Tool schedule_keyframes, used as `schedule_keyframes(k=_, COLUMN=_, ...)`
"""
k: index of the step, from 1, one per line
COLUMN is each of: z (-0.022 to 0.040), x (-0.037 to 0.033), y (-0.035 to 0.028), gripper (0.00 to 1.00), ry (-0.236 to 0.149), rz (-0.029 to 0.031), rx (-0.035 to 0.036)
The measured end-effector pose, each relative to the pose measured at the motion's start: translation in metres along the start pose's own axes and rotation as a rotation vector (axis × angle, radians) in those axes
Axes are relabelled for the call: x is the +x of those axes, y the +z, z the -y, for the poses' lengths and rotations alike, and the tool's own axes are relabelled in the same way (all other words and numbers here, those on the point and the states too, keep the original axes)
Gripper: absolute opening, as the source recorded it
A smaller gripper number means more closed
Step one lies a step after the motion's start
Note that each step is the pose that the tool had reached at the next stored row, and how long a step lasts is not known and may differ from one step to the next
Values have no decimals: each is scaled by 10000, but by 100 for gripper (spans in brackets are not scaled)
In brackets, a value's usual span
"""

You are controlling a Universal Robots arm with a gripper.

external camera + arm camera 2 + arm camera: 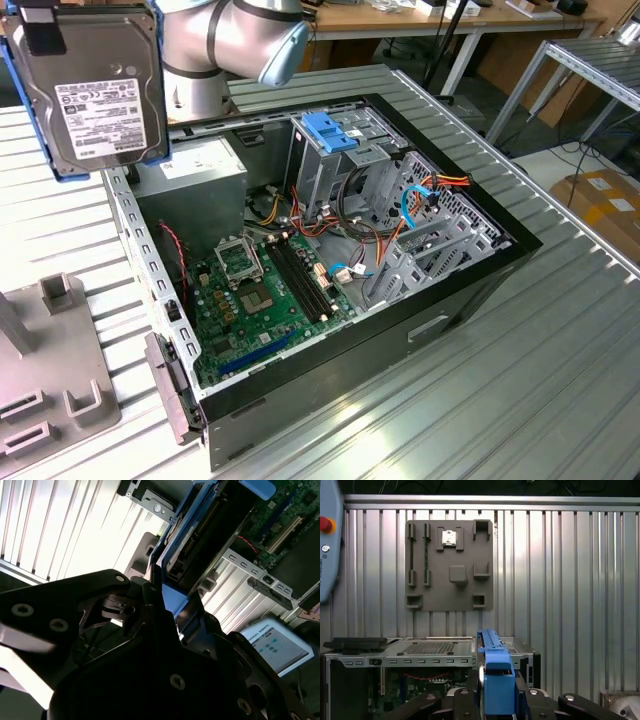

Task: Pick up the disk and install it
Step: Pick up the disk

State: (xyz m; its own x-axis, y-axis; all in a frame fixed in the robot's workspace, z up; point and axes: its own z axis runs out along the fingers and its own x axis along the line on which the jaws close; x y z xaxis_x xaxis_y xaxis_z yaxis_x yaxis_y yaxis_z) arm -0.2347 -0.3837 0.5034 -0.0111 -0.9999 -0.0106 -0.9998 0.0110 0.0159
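The disk (95, 90), dark metal with a white label and blue side rails, hangs upright in the air at the exterior view's upper left, above the table and beside the open computer case (520, 262). My gripper (42, 35) is shut on its upper end. In the first wrist view the disk (496, 675) appears edge-on as a blue rail clamped between the black fingers (470, 695). In the second wrist view the disk (200, 535) extends away from the gripper (170, 605) over the case's edge.
Inside the case sit a blue-topped drive cage (335, 135), a grey power-supply box (195, 170), a green motherboard (260, 290) and loose cables. A grey fixture plate (50, 370) lies on the ribbed table at the exterior view's left. A pendant (272, 642) rests nearby.
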Motion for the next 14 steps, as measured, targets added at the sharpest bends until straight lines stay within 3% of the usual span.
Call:
schedule_keyframes(k=8, z=291, x=-3, y=-4, gripper=36, ry=0, rz=0, rx=0)
schedule_keyframes(k=10, z=423, x=-5, y=-6, gripper=36, ry=-1, rz=-1, rx=-1)
schedule_keyframes(k=13, z=558, x=-6, y=-7, gripper=36, ry=0, rz=0, rx=0)
schedule_keyframes(k=14, z=657, x=-7, y=-9, gripper=36, ry=0, rz=0, rx=0)
